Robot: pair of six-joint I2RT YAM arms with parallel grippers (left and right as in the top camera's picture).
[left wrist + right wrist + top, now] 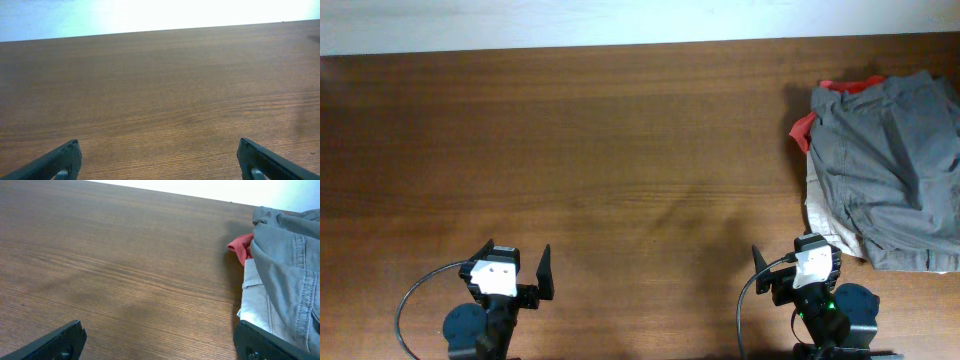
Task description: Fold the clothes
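The clothes, a wrinkled pair of olive-grey shorts [890, 165], lie bunched at the table's right edge on top of a small pile; the right wrist view shows them [290, 265] at its right side. My right gripper [795, 262] [159, 330] is open near the front edge, just left of the pile's near corner, holding nothing. My left gripper [513, 262] [159, 150] is open far to the left over bare wood, with nothing between its fingers.
Under the olive-grey shorts lie paler beige shorts [820, 215] [255, 300] and a red T-shirt [803, 128] [241, 245], which sticks out at the pile's left. The brown wooden table [620, 150] ends at a pale wall along the back.
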